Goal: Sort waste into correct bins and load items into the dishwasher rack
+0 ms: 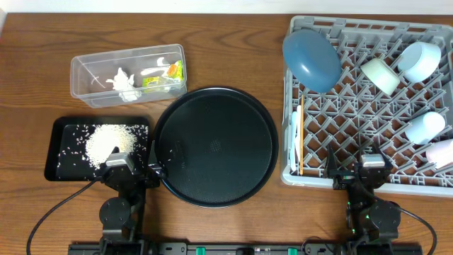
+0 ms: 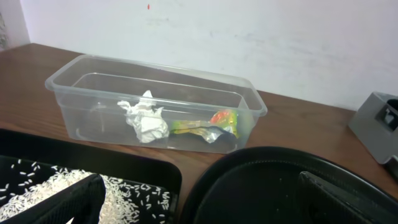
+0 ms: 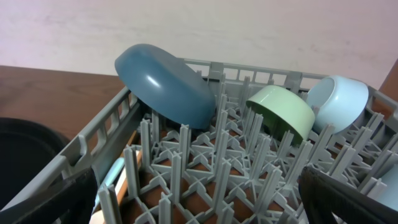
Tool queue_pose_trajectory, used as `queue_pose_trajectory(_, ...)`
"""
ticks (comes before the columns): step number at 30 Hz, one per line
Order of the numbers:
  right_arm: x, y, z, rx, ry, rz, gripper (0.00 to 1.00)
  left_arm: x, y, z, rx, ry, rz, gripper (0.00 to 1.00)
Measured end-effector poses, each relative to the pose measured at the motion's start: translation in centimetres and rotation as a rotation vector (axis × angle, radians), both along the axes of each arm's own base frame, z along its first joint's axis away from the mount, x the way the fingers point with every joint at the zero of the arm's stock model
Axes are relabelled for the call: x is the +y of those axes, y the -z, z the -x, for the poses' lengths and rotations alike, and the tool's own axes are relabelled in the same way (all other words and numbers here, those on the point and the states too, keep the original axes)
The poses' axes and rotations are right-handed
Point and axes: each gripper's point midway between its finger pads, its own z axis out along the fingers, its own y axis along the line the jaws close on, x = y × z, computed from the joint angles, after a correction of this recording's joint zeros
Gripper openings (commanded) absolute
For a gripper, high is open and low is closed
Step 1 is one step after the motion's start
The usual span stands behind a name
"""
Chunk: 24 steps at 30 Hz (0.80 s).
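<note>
**Both claws idle and apart; waste binned, dishes racked**

The left gripper [image 1: 138, 166] was raised at the table's near edge, over the seam between the shallow black rectangular tray [image 1: 56, 152] and the large round black tray [image 1: 212, 145]. In its wrist view the two fingers stood wide apart at the bottom corners with nothing between them. The right gripper [image 1: 361, 168] sat at the near rim of the large square grey plastic rack [image 1: 368, 99]. Its fingers were likewise spread and held nothing.

The clear plastic rectangular tub [image 2: 255, 99] stood at the far left of the table. It held a crumpled white tissue scrap [image 2: 146, 118] and, just beside it, a small yellow-green wrapper [image 2: 205, 127]. The loose white rice grains [image 1: 110, 142] lay heaped in the rectangular tray, with strays scattered across its floor.

Inside the rack, a dark blue bowl [image 3: 165, 81] leaned tilted in the far left corner. A pale green bowl [image 3: 283, 112] and a light blue bowl [image 3: 339, 99] were tipped on their sides along the far row. A light blue cup [image 1: 426, 127] lay nearer the right side, with a paler cup [image 1: 444, 152] at the right edge. Two orange chopsticks [image 1: 301, 134] lay along the left wall beside white plastic utensils [image 1: 293, 142].
</note>
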Motion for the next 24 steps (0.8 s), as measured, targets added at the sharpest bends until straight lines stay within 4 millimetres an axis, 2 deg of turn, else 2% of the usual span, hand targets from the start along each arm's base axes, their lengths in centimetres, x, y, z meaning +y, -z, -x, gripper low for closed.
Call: queue_pose_trajectory(24,0.0,0.01,0.0,0.0,0.0,0.0,0.99,-0.01,0.01,0.0,0.001,0.002,-0.018,0.98)
